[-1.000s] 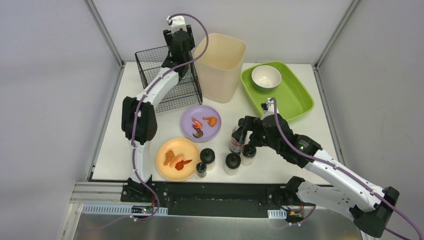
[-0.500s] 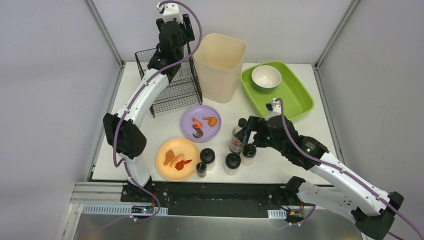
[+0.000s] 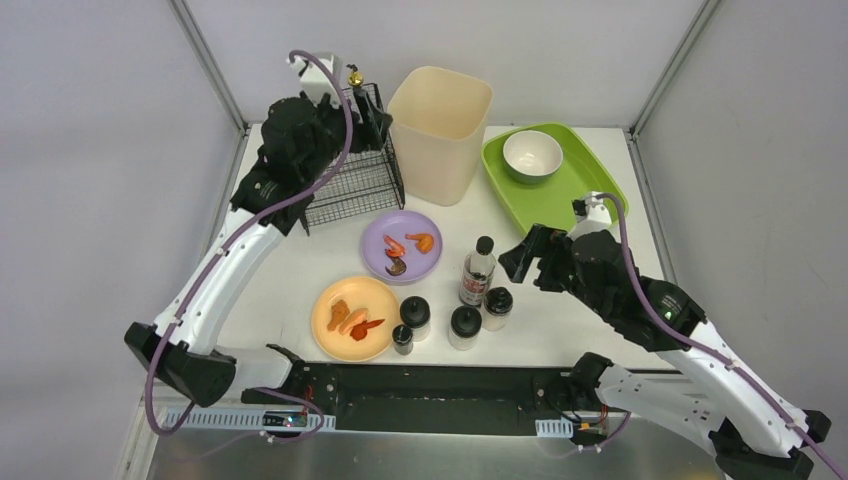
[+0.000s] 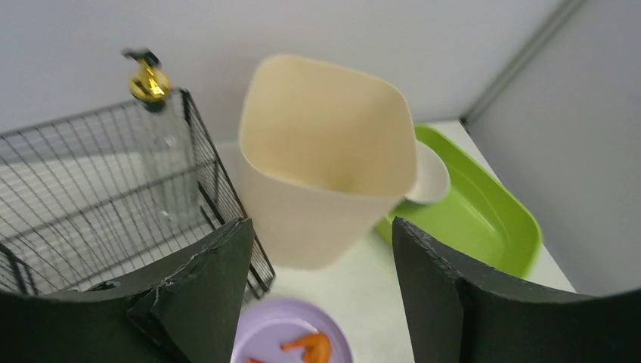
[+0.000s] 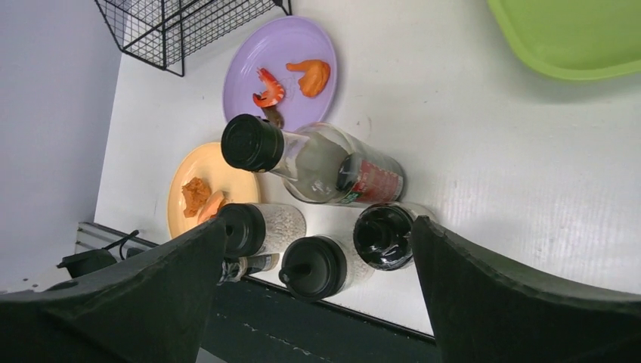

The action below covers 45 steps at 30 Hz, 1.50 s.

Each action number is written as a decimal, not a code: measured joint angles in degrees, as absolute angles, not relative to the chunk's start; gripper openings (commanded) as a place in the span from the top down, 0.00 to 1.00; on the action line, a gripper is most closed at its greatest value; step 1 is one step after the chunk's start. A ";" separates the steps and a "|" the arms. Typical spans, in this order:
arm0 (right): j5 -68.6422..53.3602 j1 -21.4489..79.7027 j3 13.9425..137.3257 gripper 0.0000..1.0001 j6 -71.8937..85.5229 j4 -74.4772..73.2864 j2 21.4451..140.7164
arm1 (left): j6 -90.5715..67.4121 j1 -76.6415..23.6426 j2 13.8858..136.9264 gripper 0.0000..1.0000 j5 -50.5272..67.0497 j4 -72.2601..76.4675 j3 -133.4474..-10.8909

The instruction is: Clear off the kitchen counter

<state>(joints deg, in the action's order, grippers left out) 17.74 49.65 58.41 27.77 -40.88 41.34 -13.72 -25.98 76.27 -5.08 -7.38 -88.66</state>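
With both arms free of any load, the step in hand looks like sorting the bottles off the worktop [image 3: 310, 262], which spreads white beneath everything from the near rail to the far wall. The left arm [image 3: 250, 235] hangs over the wire basket [image 3: 345, 180] at the far left, its jaws spread wide and holding nothing. A clear pump bottle [image 3: 355, 82] with a gold top already stands in the basket's far right corner, just beside the cream bin [image 3: 440, 130].

The right arm [image 3: 620, 290] hovers just right of the tall sauce bottle [image 3: 478, 270], jaws wide apart and empty. That bottle stands close behind three black-capped shakers [image 3: 464, 326], with the purple plate [image 3: 401, 246] and orange plate [image 3: 355, 318] to its left, both bearing food scraps.

Likely next: the right jaws draw back from the tall bottle, still open. To grip it later, they must come in level from the right and stay above the shaker [image 3: 496, 307] touching its near side, or that one may topple.
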 measured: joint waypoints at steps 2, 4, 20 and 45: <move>18.90 49.65 59.51 0.02 27.49 -42.78 40.95 | -15.00 -26.70 72.77 0.28 -1.13 -8.10 -83.81; 20.01 49.65 60.45 0.01 27.18 -44.23 40.49 | -15.97 -27.49 70.61 0.28 2.31 -8.88 -79.90; 26.81 49.65 65.25 0.01 26.06 -51.53 37.65 | -15.64 -49.23 64.71 0.04 11.14 -9.17 -59.37; 29.02 49.65 63.96 0.01 26.59 -52.99 37.17 | -6.50 -61.19 74.37 0.06 0.56 19.27 -48.29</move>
<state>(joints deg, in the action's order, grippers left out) 29.02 49.65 63.96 26.59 -52.99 37.17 -6.50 -61.19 74.37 0.56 19.27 -48.29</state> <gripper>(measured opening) 0.993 0.950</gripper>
